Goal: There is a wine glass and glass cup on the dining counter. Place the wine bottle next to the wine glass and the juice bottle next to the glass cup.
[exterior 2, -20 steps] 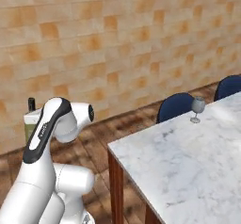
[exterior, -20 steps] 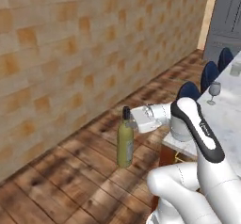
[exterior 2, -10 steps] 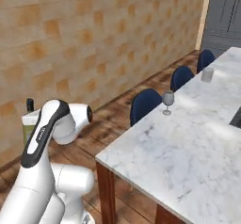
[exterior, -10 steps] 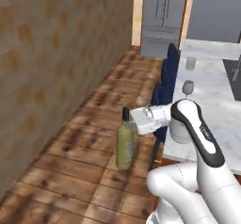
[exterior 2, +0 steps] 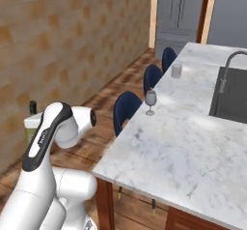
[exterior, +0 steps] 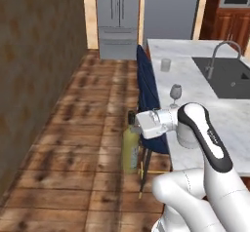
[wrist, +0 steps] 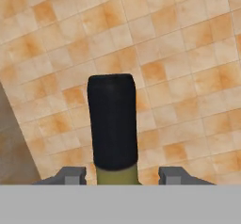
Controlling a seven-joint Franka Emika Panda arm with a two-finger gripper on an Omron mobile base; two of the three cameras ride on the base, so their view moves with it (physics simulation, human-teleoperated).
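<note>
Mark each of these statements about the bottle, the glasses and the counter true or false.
1. The gripper holds the wine bottle near its neck. True.
2. The wine glass lies tipped over. False: it stands upright on the dining counter.
3. The glass cup stands farther along the counter than the wine glass. True.
4. The wine bottle already stands on the counter. False: it hangs in the air beside it, above the wooden floor.
</note>
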